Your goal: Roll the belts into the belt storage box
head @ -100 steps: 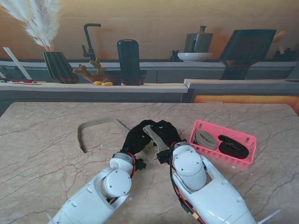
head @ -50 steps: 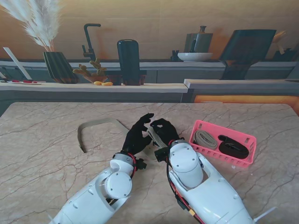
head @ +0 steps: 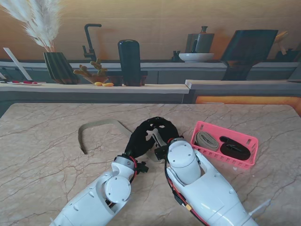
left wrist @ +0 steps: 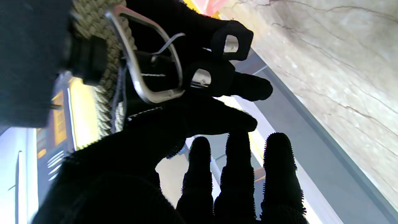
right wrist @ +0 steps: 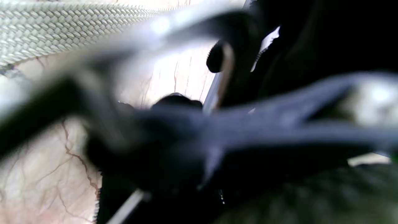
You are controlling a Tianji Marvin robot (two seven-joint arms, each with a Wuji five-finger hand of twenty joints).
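Woven belt: a beige-grey webbing strap with a silver metal frame buckle [left wrist: 146, 62]; its buckle end sits between our two hands above the marble-patterned tabletop [head: 47, 141], and its tail [head: 96, 132] trails in a loop across the table to our left.
Left hand: our black-gloved left hand [head: 140, 137] is curled in against the buckle end; the left wrist view shows three fingers [left wrist: 236, 174] extended and free, so we cannot tell how firm its hold is.
Right hand: our black-gloved right hand [head: 162, 131] is closed around the belt near the buckle; its wrist view is too blurred to confirm the grip.
Storage box: the pink slotted plastic box [head: 249, 141] stands just to our right, already holding a rolled grey belt [head: 207, 140] and a rolled black belt [head: 234, 148].
Risk: we judge the coil may spring loose if either hand slackens while rolling.
Second risk: the long tail could drag or snag, twisting the roll before it reaches the box.
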